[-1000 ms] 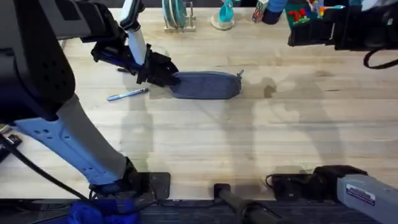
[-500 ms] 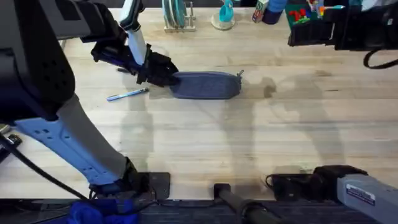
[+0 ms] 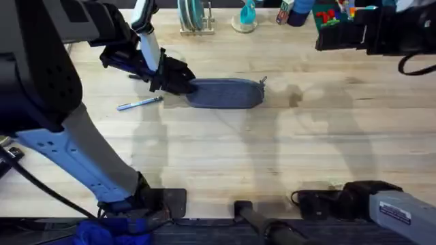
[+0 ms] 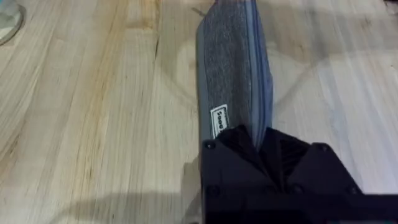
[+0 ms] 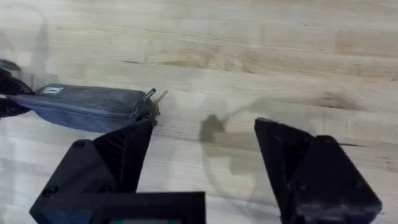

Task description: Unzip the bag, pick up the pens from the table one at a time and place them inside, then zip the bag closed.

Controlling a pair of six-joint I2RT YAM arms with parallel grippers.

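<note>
Pouch: the grey-blue pencil pouch [image 3: 227,93] lies flat on the wooden counter [image 3: 272,163], long way across, near the far side. Its zipper looks shut, so nothing can go in yet.
Left jaws: the left gripper [image 3: 178,81] is clenched on the left end of the pouch — the left wrist view shows the black jaws pinching the fabric end by the little white label [image 4: 219,121]. My guess is that it holds this end so the pouch will not slide when the zipper gets pulled.
Zipper pull: the small metal pull [image 5: 149,96] sticks up at the other end of the pouch, well away from the held end. That end is free, so the other arm has room to reach it.
Right jaws: the right gripper [image 5: 205,155] is released, jaws wide apart, and it hangs above the counter with the pull in its sight but not touched.
Pen: one silvery pen with a blue end [image 3: 139,103] lies on the counter just in front of the left gripper, close to the pouch — an easy reach once the pouch is open. I cannot make out a black pen.
Step now: the unzipping looks not yet started.
</note>
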